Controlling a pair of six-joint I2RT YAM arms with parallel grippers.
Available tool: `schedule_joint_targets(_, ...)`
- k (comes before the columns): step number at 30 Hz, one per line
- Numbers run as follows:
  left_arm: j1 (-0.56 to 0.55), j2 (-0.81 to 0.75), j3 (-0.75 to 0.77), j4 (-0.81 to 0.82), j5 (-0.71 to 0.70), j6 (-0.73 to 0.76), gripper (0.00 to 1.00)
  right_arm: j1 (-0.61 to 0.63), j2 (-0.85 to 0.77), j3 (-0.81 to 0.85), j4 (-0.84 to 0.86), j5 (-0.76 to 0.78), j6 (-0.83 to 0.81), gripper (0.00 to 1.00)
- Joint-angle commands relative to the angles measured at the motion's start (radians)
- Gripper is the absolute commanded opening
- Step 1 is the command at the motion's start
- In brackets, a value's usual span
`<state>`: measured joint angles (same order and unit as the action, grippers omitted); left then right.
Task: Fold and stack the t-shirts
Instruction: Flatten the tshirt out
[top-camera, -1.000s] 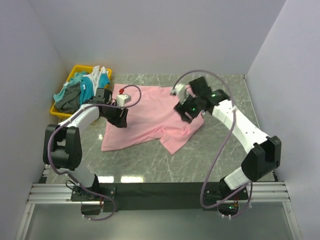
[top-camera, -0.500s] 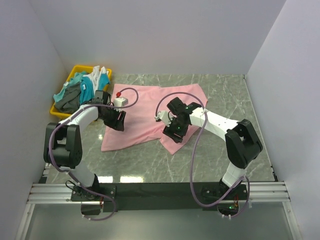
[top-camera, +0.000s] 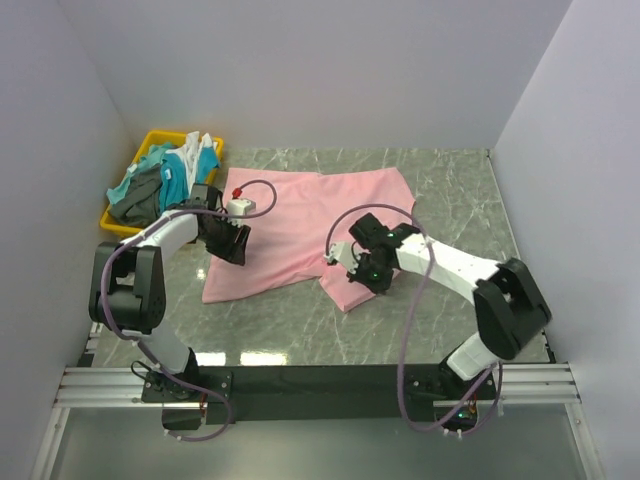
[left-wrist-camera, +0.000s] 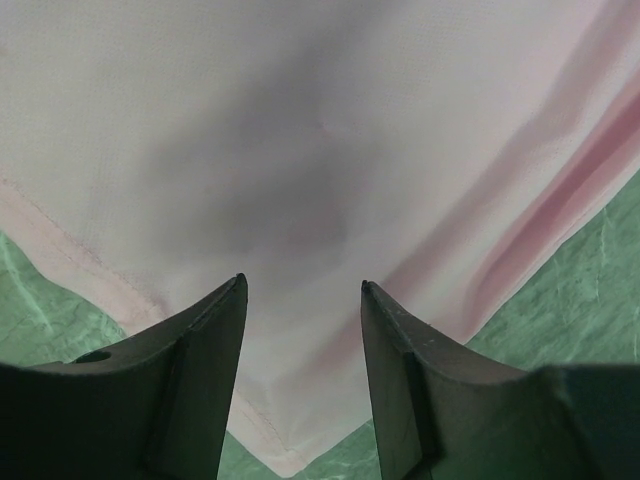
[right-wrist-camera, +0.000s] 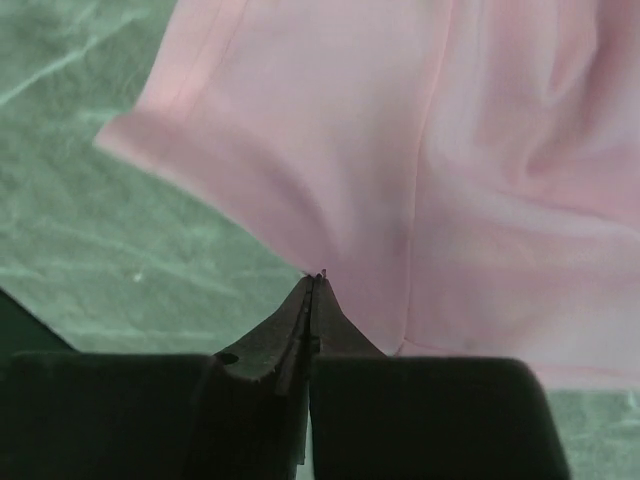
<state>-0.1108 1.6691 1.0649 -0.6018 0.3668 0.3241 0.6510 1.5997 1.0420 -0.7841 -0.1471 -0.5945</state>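
Observation:
The light pink t-shirt (top-camera: 300, 210) lies spread on the marble table (top-camera: 450, 300), its near part bunched. My left gripper (top-camera: 232, 246) sits low over the shirt's left edge; in the left wrist view it (left-wrist-camera: 302, 288) is open, with the pink cloth (left-wrist-camera: 320, 150) and a hem corner between its fingers. My right gripper (top-camera: 368, 275) is at the shirt's near right flap. In the right wrist view it (right-wrist-camera: 315, 276) is shut, its tips pinching the edge of the pink cloth (right-wrist-camera: 330, 170). Teal, dark grey and white t-shirts (top-camera: 165, 180) are piled in the bin.
The yellow bin (top-camera: 150, 140) stands at the back left, close to my left arm. Walls close the table on the left, back and right. Bare marble (right-wrist-camera: 90, 230) shows left of the right gripper's tips.
My right arm swung from the shirt's far right side down to its near right flap and its jaws shut there. The left gripper has barely moved.

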Motion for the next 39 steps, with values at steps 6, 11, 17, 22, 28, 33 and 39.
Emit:
schedule_joint_targets(6,-0.001,-0.039,-0.051,0.007,-0.026,0.029,0.54,-0.005,-0.237,-0.189,-0.061,0.056,-0.128,0.00)
schedule_joint_targets(11,0.000,-0.068,-0.071,-0.016,-0.028,0.064,0.52,-0.005,-0.297,-0.293,-0.059,0.072,-0.171,0.00)
schedule_joint_targets(17,-0.001,-0.158,-0.088,-0.081,-0.008,0.151,0.52,-0.007,-0.351,-0.347,-0.086,0.087,-0.192,0.00)
schedule_joint_targets(22,-0.001,-0.213,-0.094,-0.086,-0.020,0.168,0.52,-0.059,-0.403,-0.309,-0.153,0.094,-0.252,0.17)
schedule_joint_targets(28,-0.003,-0.178,-0.092,-0.033,-0.066,0.136,0.52,-0.189,-0.370,-0.050,-0.238,-0.094,-0.157,0.54)
schedule_joint_targets(33,-0.015,-0.128,-0.088,0.020,-0.111,0.124,0.52,-0.205,-0.210,0.026,-0.086,-0.088,0.065,0.50)
schedule_joint_targets(39,-0.046,-0.055,-0.120,0.063,-0.196,0.162,0.52,-0.206,0.008,0.076,0.034,0.009,0.194,0.47)
